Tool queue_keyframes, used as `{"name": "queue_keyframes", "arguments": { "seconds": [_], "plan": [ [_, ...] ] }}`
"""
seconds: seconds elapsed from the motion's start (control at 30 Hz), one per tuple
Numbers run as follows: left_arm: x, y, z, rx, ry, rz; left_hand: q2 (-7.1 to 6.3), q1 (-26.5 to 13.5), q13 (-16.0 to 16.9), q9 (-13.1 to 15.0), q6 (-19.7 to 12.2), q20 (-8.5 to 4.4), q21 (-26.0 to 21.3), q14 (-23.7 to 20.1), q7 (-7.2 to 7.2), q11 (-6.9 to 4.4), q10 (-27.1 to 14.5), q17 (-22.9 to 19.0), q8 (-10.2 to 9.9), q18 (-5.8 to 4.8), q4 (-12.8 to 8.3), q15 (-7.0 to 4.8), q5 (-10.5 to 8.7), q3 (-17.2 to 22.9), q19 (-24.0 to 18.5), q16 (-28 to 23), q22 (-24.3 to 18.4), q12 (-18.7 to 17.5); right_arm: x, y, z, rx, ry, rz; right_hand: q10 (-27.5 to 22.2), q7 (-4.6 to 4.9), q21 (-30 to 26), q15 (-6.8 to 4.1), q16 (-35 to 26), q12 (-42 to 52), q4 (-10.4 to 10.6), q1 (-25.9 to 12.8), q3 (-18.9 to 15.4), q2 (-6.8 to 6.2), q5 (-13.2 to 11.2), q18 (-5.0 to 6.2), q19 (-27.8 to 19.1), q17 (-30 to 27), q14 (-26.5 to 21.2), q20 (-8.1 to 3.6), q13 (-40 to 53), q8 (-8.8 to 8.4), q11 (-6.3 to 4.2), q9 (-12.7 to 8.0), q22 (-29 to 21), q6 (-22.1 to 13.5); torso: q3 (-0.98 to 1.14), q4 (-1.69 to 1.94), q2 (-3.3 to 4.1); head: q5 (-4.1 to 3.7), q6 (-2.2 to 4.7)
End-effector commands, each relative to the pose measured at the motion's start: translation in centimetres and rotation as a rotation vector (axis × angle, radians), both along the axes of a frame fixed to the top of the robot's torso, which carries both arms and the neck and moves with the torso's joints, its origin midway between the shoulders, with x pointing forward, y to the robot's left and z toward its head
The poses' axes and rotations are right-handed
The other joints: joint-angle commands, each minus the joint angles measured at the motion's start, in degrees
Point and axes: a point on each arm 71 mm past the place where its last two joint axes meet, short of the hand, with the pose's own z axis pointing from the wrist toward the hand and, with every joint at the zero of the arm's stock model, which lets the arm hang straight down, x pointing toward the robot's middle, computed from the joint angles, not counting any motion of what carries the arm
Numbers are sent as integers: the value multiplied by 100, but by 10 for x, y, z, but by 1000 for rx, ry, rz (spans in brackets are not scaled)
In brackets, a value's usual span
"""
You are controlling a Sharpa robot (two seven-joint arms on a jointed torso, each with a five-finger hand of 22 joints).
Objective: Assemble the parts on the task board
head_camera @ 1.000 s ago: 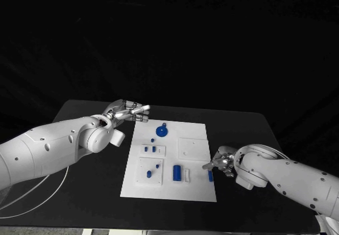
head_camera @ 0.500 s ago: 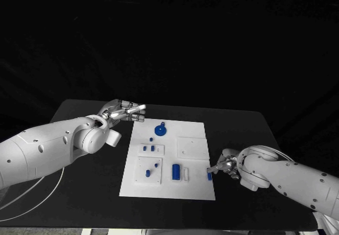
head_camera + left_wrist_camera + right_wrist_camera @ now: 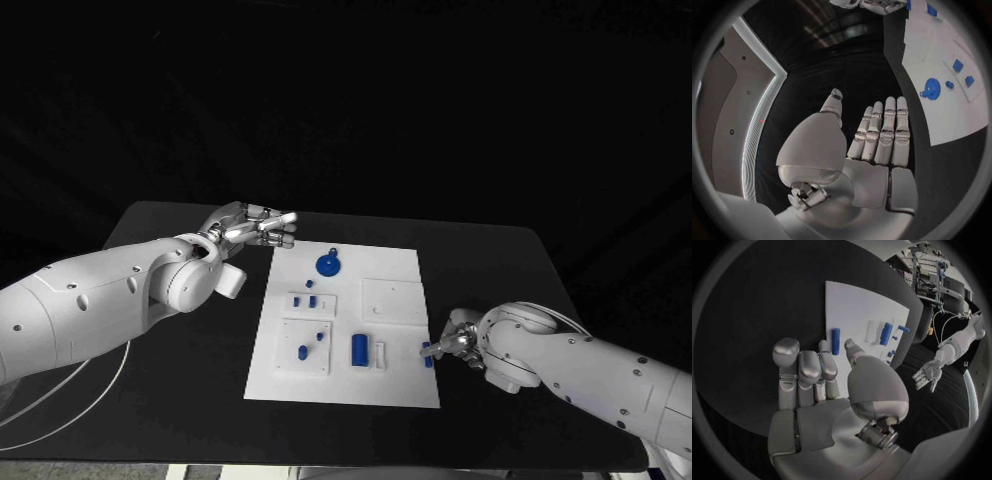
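At the left of the head view, the left hand [image 3: 254,225] hovers over bare black table [image 3: 173,225] just off the upper left corner of the task board [image 3: 397,385]. In its wrist view the left hand [image 3: 873,145] lies flat with fingers straight, close together and holding nothing. It poses little risk where it is, though a sweep toward the board could catch the corner and shift the whole plate.

On the board, toward its upper middle, sits a round blue part [image 3: 329,266]. Below it are small blue pieces [image 3: 304,301], then a blue peg [image 3: 304,352] in a square block, and a taller blue cylinder [image 3: 359,348] beside a white slot.

At the board's right edge, lower right of centre in the frame, lies a slim blue bar [image 3: 428,354]. The right hand [image 3: 459,340] is right beside it, fingertips [image 3: 826,347] reaching almost to the bar; the fingers are narrow and bunched, gripping nothing as far as I can tell. Here the main danger lies, I judge: the bar is thin and low on a smooth plate at its very rim, so a poorly placed pinch could flick it off onto the table, or a push could slide the board itself.
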Motion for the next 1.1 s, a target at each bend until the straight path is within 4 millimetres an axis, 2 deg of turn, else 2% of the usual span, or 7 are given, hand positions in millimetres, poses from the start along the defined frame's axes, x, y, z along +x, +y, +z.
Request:
{"name": "queue_keyframes", "arguments": {
  "seconds": [0.03, 0.4, 0.57, 0.63, 0.83, 0.9, 1.1],
  "plan": [
    [0, -2, 1, -4, -6, -9, 55, 2, 6, 5, 29, -5, 29, -5, -19, -10, -6, 1, 11, 19, -13, 11, -20, 15, -28, -13, 9, -10, 1, 1, -4, -28, -6, 21, -6, -4, -10, -5, -5, -27, 37, -21, -3, -29, -20, 51, 316, -10, -15, 4, 101, 1, 45, -5, 224, -32, 0, -1, 1, 4, 7],
    [0, -2, 1, -4, -3, -11, 65, -7, 6, 3, 28, -2, 34, -17, -17, -10, -7, 2, 7, 16, -19, 14, -21, 4, -44, -11, 11, -9, 1, 9, -18, -32, 2, 35, -9, -2, -31, -4, -17, -33, -54, 57, 18, 42, -12, 50, 316, -15, -15, 6, 97, 1, 47, -2, 222, -26, 0, -3, 3, 16, -4],
    [0, -2, 0, -4, -1, -12, 65, -7, 6, 3, 28, -2, 34, -17, -17, -10, -7, 2, 7, 16, -19, 14, -21, 4, -44, -11, 11, -9, 0, 11, -21, -30, 3, 35, -7, -33, -42, -11, -25, -37, -628, 343, 318, 443, 67, 42, 316, -22, -12, 5, 88, -4, 26, -12, 226, 29, -1, -4, 5, 16, -17],
    [-1, -2, 0, -3, 0, -12, 74, -6, 6, 3, 11, -2, 37, -15, -11, -10, -5, 3, 0, 17, -21, 14, -20, 5, -47, -10, 11, -9, 0, 11, -21, -29, -2, 32, -13, -53, -39, -18, -24, -49, -930, 466, 582, 567, 469, 36, 316, -22, -10, 0, 80, 1, 13, -15, 231, 67, -2, -4, 3, 16, -26],
    [-1, -1, 0, -2, 4, -12, 74, -6, 6, 3, 11, -2, 37, -15, -11, -10, -5, 3, 0, 17, -21, 14, -20, 5, -47, -10, 11, -9, 0, 9, -21, -16, -21, 12, -21, -25, -25, -6, -39, -71, -1736, 351, 1525, 694, 1009, 27, 313, -42, -11, 8, 54, 5, 16, 65, 259, 224, 1, -5, 0, 25, -34],
    [-1, -1, 0, 0, 4, -13, 74, -6, 6, 3, 11, -2, 37, -15, -11, -10, -5, 3, 0, 17, -21, 14, -20, 5, -47, -10, 11, -9, 0, 9, -20, -7, -26, -1, -10, -22, -24, -6, -43, -71, -1893, 136, 1786, 691, 1022, 31, 313, -54, -14, 12, 37, 3, 19, 129, 278, 242, 2, -6, -1, 25, -43],
    [-1, 0, 1, 11, -6, -13, 101, 8, 7, 4, 8, -4, 47, -5, -13, -11, -2, 6, 5, 19, -48, 11, -45, -6, -44, -10, 15, -8, -1, 4, -17, 26, -33, -48, 0, -47, -12, -7, -51, -84, -1928, 170, 1827, 686, 953, 28, 317, -70, -11, 9, 16, 3, 3, 165, 291, 316, 1, -10, -2, 56, -40]
  ]
}}
